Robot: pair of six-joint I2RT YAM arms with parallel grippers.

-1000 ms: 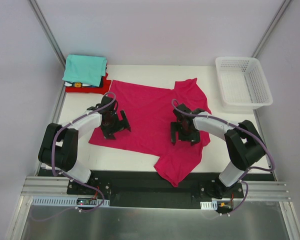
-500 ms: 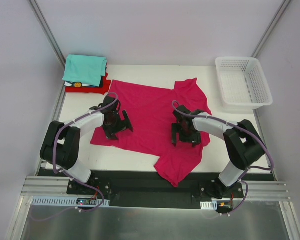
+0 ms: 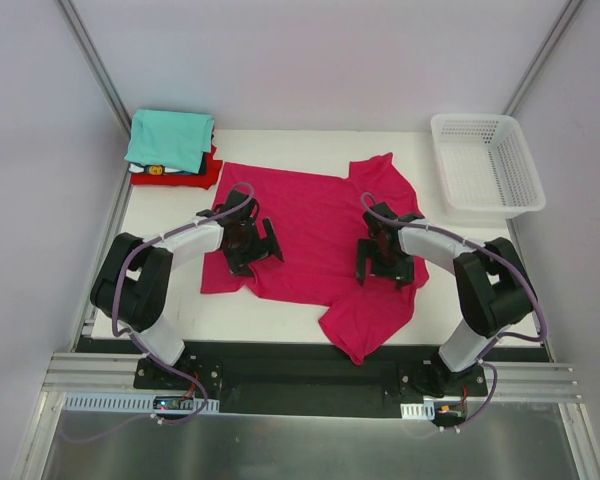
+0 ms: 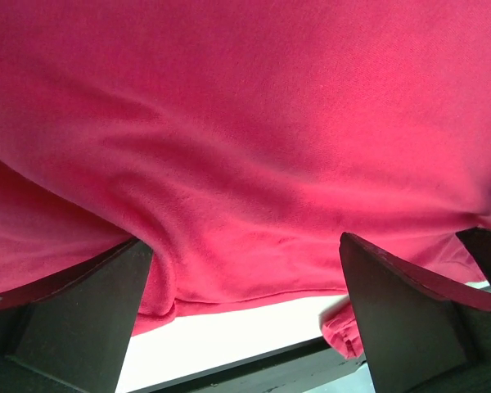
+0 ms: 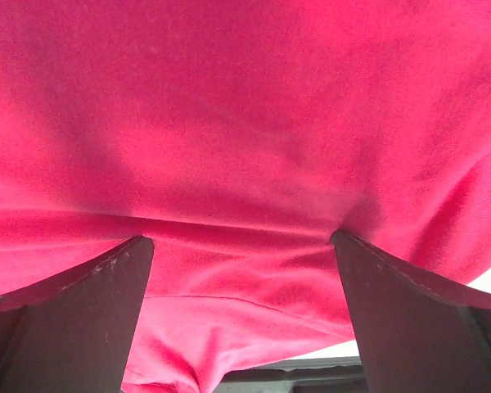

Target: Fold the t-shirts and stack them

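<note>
A large magenta-pink t-shirt (image 3: pixel 310 225) lies spread on the white table (image 3: pixel 300 143), one part hanging toward the near edge. My left gripper (image 3: pixel 252 246) rests on its left part, jaws open, fingers pressed into the cloth. In the left wrist view the gripper (image 4: pixel 241 246) straddles the shirt (image 4: pixel 245 123) near its hem, gripping nothing. My right gripper (image 3: pixel 385 262) presses on the shirt's right part, also open. The right wrist view has the gripper (image 5: pixel 239 237) over the wrinkled shirt (image 5: pixel 245 106). A folded stack stands far left: teal shirt (image 3: pixel 170 138) over a dark/white one (image 3: pixel 152 170) and a red one (image 3: pixel 206 172).
A white plastic mesh basket (image 3: pixel 485 165) stands at the far right of the table. Grey walls and metal frame posts close in the sides. The black rail with both arm bases runs along the near edge, just below the hanging cloth.
Both grippers have slid to the right, dragging the pink shirt with them. Its left edge now lies further right. Both stay open.
</note>
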